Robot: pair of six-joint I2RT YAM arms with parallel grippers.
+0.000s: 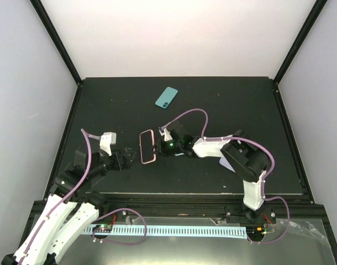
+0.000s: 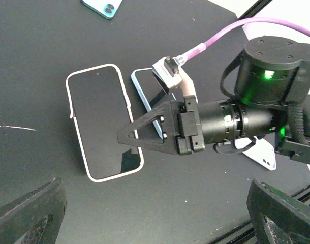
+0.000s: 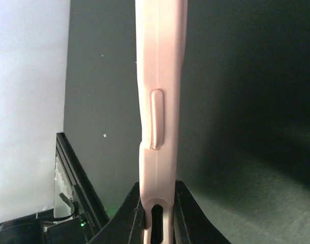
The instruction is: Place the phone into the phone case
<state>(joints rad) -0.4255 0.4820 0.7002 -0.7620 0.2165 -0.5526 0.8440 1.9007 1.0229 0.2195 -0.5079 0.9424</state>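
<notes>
phone (image 1: 166, 97): dark-screened, in the pink case, held by the right gripper.
phone case (image 2: 256, 155): the pink one around the phone.
progress: phone fetched and at least partly in the case.
right gripper (image 3: 157, 203): pinching pink-rimmed phone (image 2: 104, 122) by its edge.
left gripper (image 2: 155, 182): spread wide, empty.
views: only right wrist shows the pinch close up; only left wrist shows light blue-rimmed phone (image 2: 145, 90) clearly.

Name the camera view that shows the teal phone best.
Top external view: the teal phone lies whole, back up, lenses visible. Left wrist view catches only its lens corner, cut off at the top edge; right wrist view shows none of it.
</notes>
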